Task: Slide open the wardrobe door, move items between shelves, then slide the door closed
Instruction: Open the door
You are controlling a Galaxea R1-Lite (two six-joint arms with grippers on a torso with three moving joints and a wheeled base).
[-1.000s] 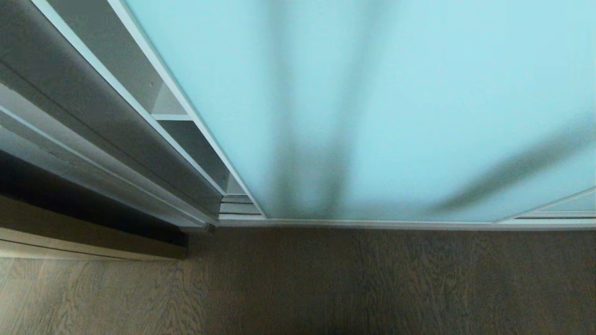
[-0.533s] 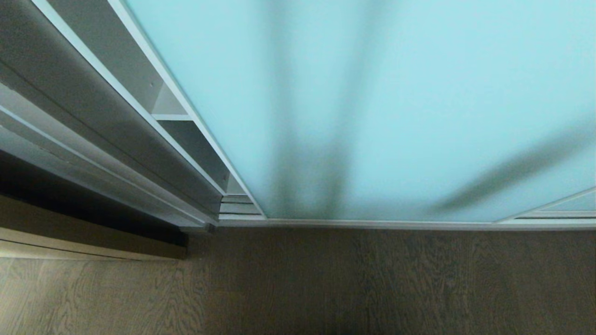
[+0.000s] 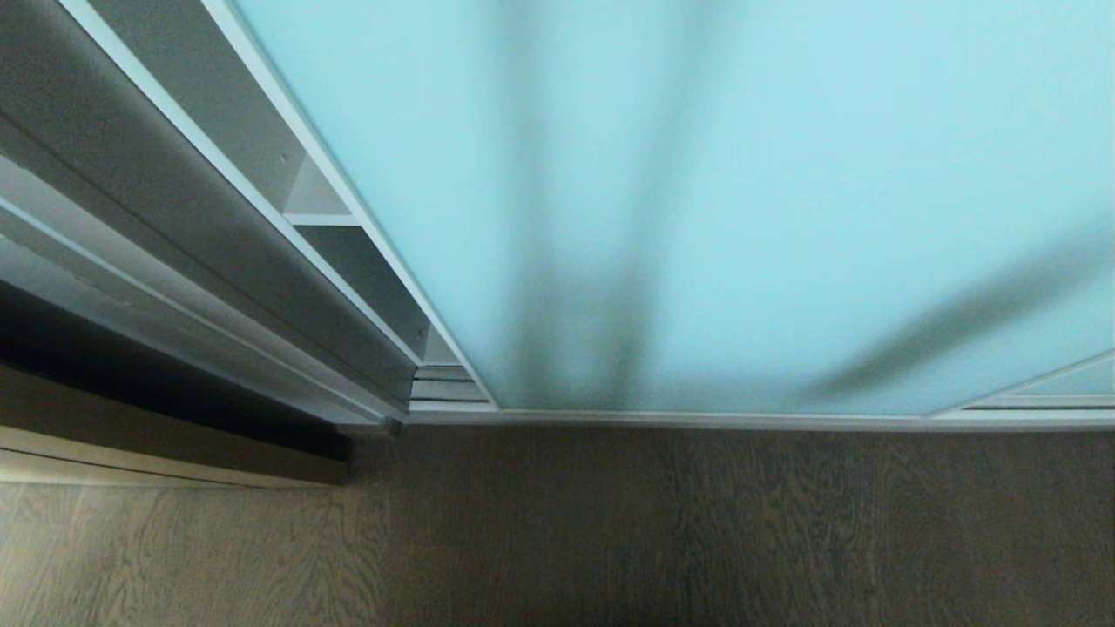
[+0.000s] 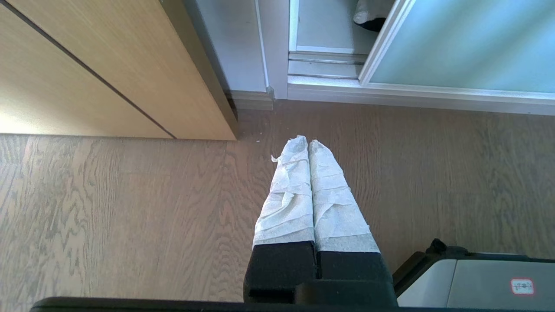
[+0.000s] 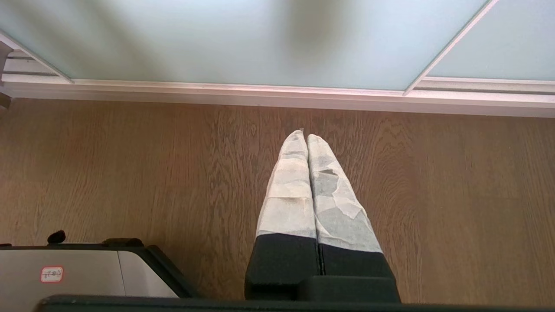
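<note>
1. The sliding wardrobe door [image 3: 740,200] is the largest thing in view: a broad flat pane of frosted pale aqua glass, smooth and matte, with soft dark shadow streaks across it, bordered by a slim silver frame. It stands ahead of both claws, past their tips and well apart from them.
2. The floor [image 3: 610,531] is brown wood-grain board. It lies bare beneath and around both claws, up to the door's bottom rail.
3. A tan wooden panel [image 4: 99,73], flat with one thin dark seam, stands to the outer side of the left claw, its corner near the fingertips but not touching.
4. The wardrobe's white interior shows through a narrow gap at the door's left edge, ahead of the left claw: a white shelf [image 3: 320,219] with a thin pale front edge, and grooved grey tracks at floor level.
5. Inside that gap, a small grey-and-dark soft thing [image 4: 368,13] shows; it is too cropped to tell what it is.
6. The left claw [image 4: 308,145] is clenched, its two tapered fingers wrapped in crinkled white tape pressed together, grasping nothing.
7. The right claw [image 5: 303,135] is likewise clenched and empty, white-wrapped fingers touching, pointing toward the door's rail.
</note>
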